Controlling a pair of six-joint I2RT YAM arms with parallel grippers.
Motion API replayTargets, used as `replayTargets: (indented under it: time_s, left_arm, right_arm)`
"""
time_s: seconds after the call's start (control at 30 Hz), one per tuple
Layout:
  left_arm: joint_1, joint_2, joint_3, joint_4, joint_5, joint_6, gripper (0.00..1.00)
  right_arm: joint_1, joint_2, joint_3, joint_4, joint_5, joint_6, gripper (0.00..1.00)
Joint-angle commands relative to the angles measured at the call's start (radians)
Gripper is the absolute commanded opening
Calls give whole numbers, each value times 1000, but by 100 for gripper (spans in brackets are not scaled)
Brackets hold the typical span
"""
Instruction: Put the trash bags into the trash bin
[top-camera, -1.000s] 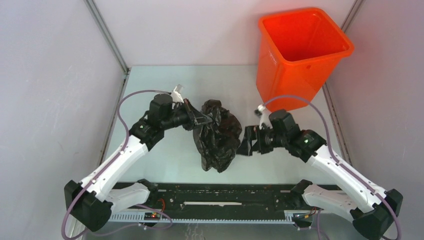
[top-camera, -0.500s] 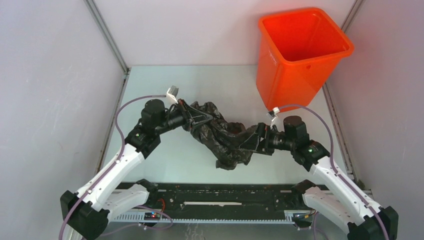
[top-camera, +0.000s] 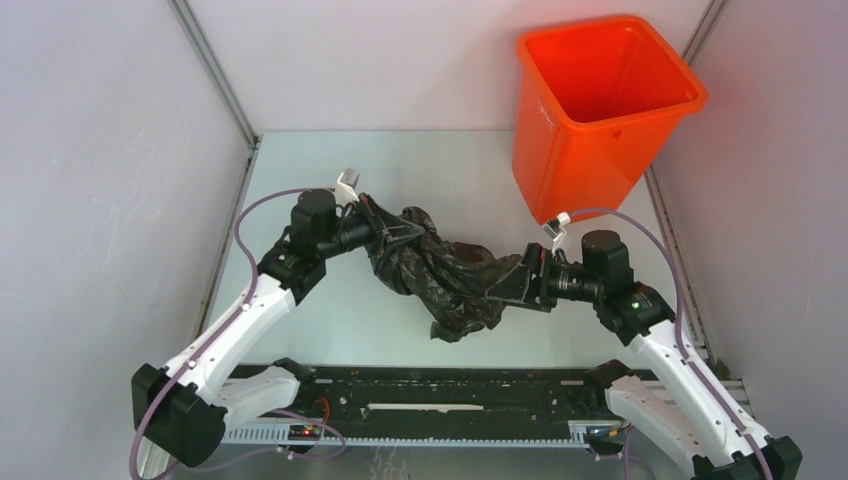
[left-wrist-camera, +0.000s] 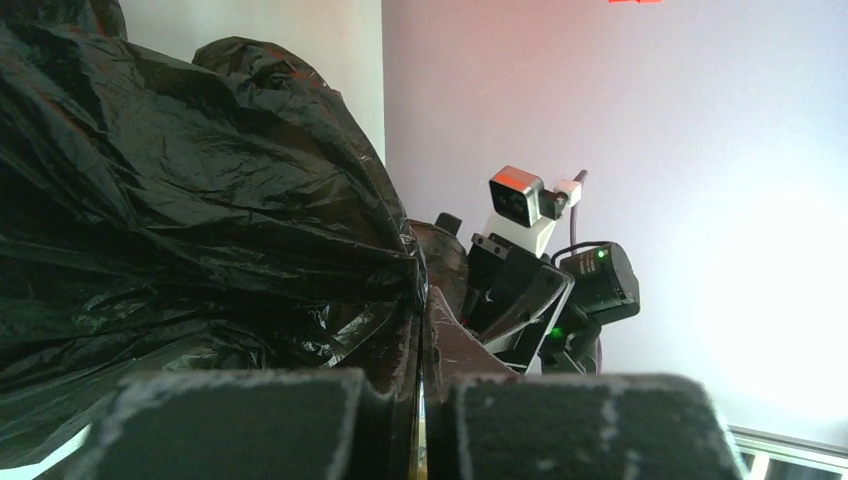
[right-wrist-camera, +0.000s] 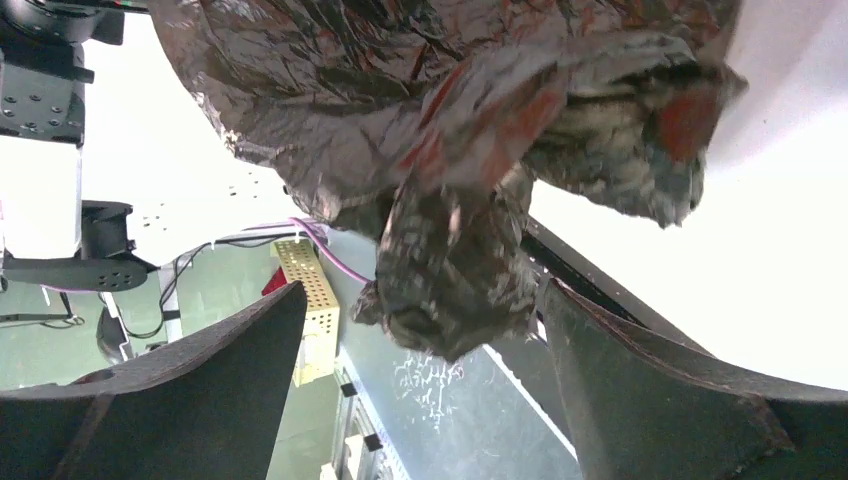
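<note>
The black crinkled trash bag (top-camera: 447, 272) hangs stretched between my two grippers above the table. My left gripper (top-camera: 397, 236) is shut on the bag's left end; in the left wrist view its jaws (left-wrist-camera: 421, 335) are pressed together on a fold of the bag (left-wrist-camera: 180, 200). My right gripper (top-camera: 507, 286) is open at the bag's right end. In the right wrist view its fingers (right-wrist-camera: 422, 292) stand wide apart, with a bunched lobe of the bag (right-wrist-camera: 450, 250) hanging between them, untouched by either pad. The orange trash bin (top-camera: 600, 100) stands upright and empty at the back right.
White enclosure walls stand close on the left, back and right. A black rail (top-camera: 440, 395) with cable ducts runs along the near edge between the arm bases. The bin stands just behind my right arm (top-camera: 610, 280).
The bag hung in a bunch from the left gripper. The right gripper was already at its right side, and the bag is now pulled out sideways toward the right. The right arm shifted right.
</note>
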Motion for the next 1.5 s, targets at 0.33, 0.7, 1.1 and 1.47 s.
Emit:
replayTargets:
  time_s: [0.33, 0.7, 1.1, 1.47]
  left_arm:
    - [42, 64, 139, 2, 104, 41, 0]
    - [73, 130, 186, -22, 105, 94, 0]
    - [-49, 24, 439, -655, -383, 700, 100]
    - [-720, -8, 365, -455, -655, 743, 100]
  right_arm:
    - [74, 112, 101, -13, 149, -116, 99]
    - [119, 145, 117, 291, 75, 154, 61]
    - [-36, 171, 128, 340, 50, 692, 22]
    - [-49, 114, 150, 212, 184, 857, 22]
